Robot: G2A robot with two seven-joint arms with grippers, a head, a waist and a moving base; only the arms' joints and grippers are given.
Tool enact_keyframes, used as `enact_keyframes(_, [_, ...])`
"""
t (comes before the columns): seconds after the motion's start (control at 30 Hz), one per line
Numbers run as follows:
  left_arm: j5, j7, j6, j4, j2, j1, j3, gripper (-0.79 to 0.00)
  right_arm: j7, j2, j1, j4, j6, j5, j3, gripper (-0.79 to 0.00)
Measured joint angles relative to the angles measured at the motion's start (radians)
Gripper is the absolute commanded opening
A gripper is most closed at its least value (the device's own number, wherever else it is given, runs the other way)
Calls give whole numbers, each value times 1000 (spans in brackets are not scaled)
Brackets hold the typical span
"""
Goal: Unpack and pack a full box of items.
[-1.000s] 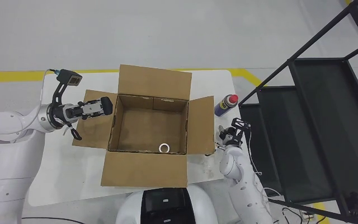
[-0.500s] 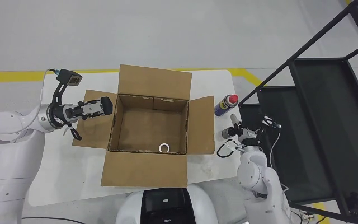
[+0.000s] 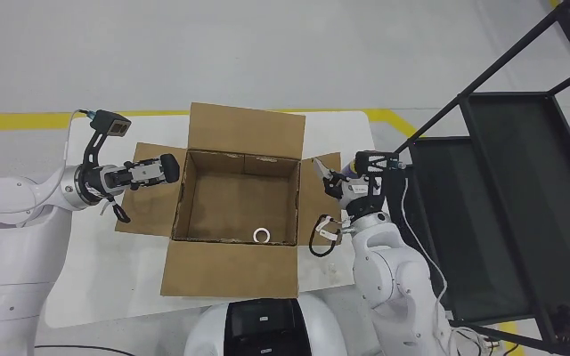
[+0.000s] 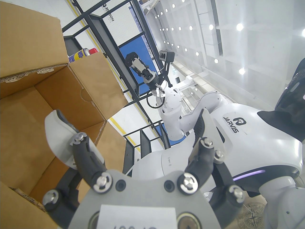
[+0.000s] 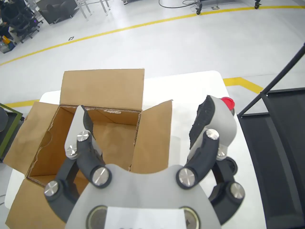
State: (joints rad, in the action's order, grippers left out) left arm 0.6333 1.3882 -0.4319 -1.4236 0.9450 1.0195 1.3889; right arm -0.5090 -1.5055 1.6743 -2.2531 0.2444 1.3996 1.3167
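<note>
Sitting open in the middle of the bench [image 3: 98, 276], the cardboard box [image 3: 233, 198] holds one small white ring [image 3: 262, 235], flat on its floor against the near wall, right of centre. A red-capped spray can [image 5: 227, 102] stands outside, near the bench's right edge, just beyond the box's right flap [image 3: 312, 200]. The right jaws hover over that flap, spread wide and empty, and look nearer to both ring and can. The left jaws, equally wide and empty, hang over the left flap [image 3: 151, 209].
</note>
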Motion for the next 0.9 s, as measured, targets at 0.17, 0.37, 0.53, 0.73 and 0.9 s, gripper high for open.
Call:
enact_keyframes(0.17, [0, 0, 0, 0, 0, 0, 0, 0, -51, 0, -29, 5, 0, 14, -15, 0])
enact_keyframes(0.37, [0, 0, 0, 0, 0, 0, 0, 0, -50, 0, -28, 5, 0, 13, -15, 0])
enact_keyframes(0.53, [0, 0, 0, 0, 0, 0, 0, 0, -50, 0, -28, 5, 0, 13, -15, 0])
enact_keyframes(0.73, [0, 0, 0, 0, 0, 0, 0, 0, -50, 0, -28, 5, 0, 13, -15, 0])
enact_keyframes(0.9, [0, 0, 0, 0, 0, 0, 0, 0, -50, 0, -28, 5, 0, 13, -15, 0])
